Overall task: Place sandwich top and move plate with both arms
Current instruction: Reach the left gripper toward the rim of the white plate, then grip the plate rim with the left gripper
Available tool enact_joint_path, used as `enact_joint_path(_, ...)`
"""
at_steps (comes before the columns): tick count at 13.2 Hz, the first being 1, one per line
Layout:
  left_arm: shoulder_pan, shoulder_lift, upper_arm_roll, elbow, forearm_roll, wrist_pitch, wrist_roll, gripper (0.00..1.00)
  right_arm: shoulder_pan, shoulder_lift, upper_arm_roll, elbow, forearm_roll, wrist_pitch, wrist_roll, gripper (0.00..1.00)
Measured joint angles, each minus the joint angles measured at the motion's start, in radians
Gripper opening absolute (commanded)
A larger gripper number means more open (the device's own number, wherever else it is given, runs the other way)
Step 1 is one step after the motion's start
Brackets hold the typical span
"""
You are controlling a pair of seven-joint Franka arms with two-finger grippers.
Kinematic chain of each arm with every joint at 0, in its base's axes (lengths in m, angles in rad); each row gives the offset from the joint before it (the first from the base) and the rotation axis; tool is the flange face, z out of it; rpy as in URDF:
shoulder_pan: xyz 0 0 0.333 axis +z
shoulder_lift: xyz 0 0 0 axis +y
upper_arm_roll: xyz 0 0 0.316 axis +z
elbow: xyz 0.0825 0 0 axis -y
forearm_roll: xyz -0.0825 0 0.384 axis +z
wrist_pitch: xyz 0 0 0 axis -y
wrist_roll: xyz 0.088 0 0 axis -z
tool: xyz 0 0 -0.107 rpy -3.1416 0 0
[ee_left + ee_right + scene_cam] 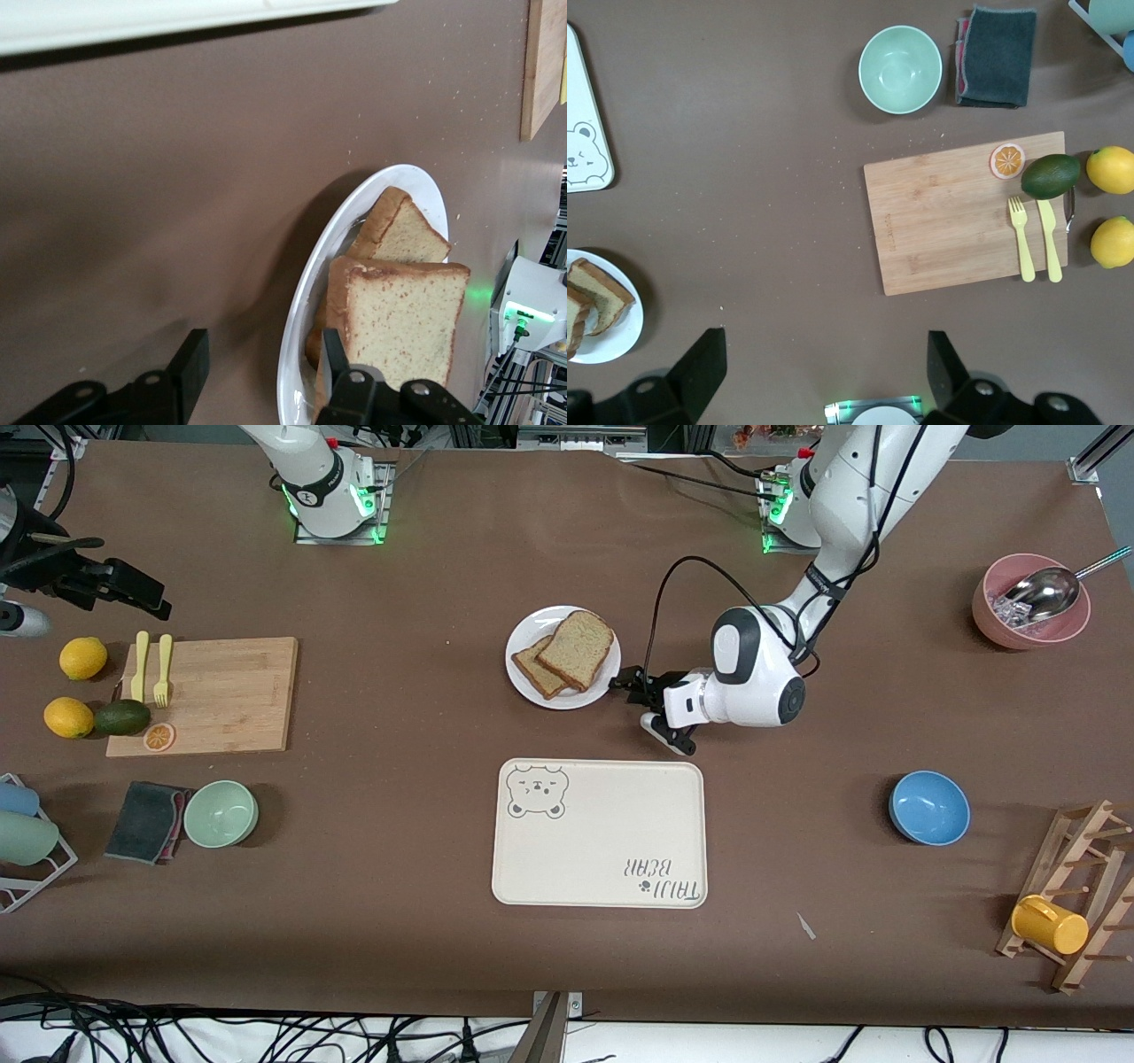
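Two bread slices, sandwich top (577, 647) uppermost, on plate (525, 682); both grippers' jaws spread.

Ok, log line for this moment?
bread slice on plate | left gripper open at plate rim | right gripper open, waiting

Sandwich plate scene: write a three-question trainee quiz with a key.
1. True or false: the sandwich top already lies on the other slice on the plate.
2. Which gripper is at the plate's rim: (a) left gripper (b) right gripper?
3. Fill in: the bear tray lies ____ to the front camera than the plate.

Key: 1 true; 2 a, its open fingers straddling the rim, while the right arm waits high over the table; 3 nearer.
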Motion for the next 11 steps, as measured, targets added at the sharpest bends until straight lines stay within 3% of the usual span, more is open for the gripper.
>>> enact_joint_path(6, -0.042, 0.019, -0.002, -0.019, -0.134, 0.035, 0.108, 0.46, 0.001, 0.030, 0.003, -0.001, -0.050, 0.031, 0.001, 1.00)
enact_joint_path(11, -0.042, 0.033, -0.001, -0.026, -0.147, 0.054, 0.153, 0.37, 0.001, 0.040, 0.004, -0.004, -0.050, 0.030, 0.005, 1.00)
